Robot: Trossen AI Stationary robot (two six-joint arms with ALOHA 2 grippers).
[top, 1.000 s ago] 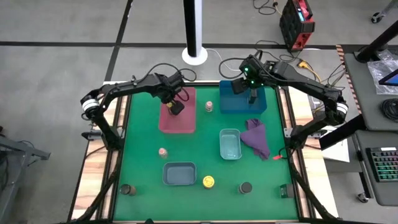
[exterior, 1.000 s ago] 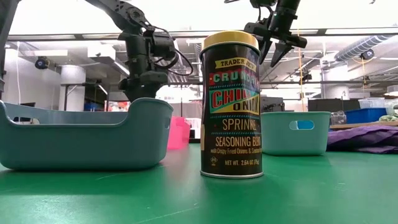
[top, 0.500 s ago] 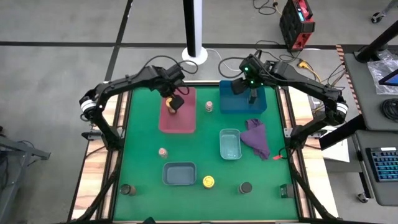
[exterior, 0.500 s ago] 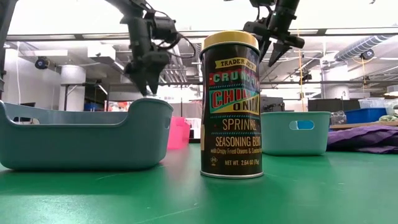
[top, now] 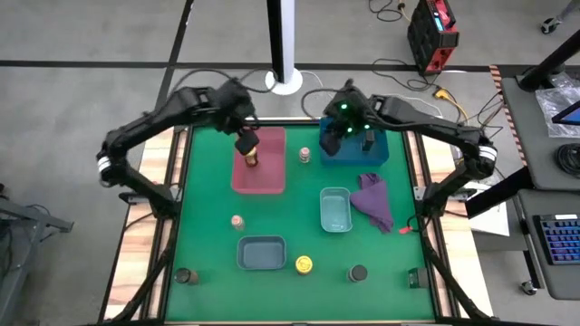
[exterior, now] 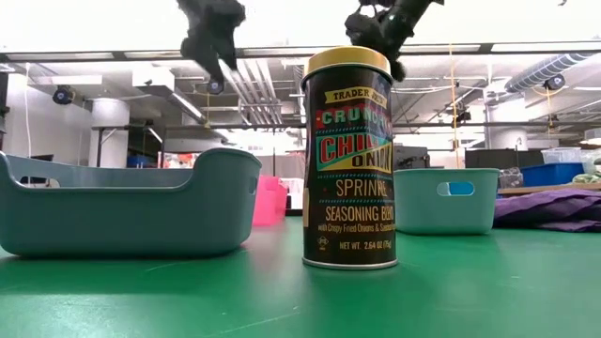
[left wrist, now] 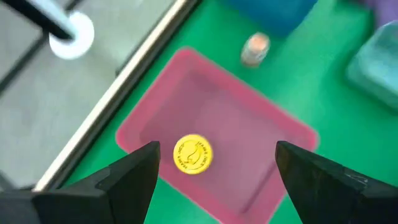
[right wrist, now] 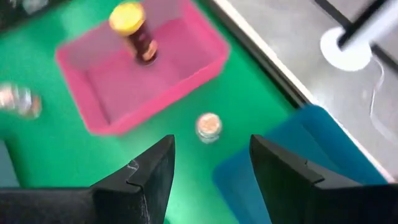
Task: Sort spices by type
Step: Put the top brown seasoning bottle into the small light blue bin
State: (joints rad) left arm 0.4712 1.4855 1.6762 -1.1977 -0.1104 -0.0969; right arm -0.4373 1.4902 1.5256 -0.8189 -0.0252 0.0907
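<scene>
overhead, the left gripper (left wrist: 214, 180) hangs above the pink tray (top: 258, 172) with its jaws spread wide and empty — a yellow-lidded jar (left wrist: 192, 154) stands upright inside, at the tray's far end. the right gripper (right wrist: 211, 168) — only partly open, holding nothing — hovers over the blue tray's (top: 376, 152) left edge.

The high view looks straight down on the whole green table (top: 299, 208), taking in both arms. The low view sits at tabletop height, very near a yellow-lidded jar (exterior: 348, 158) that fills its centre, facing level across the table into the room. The left wrist view looks down from close above the pink tray (left wrist: 217, 155), which lies toward 11 o'clock on the table in the high view. The right wrist view looks across the same pink tray (right wrist: 143, 74) from farther off; both wrist views share it.
</scene>
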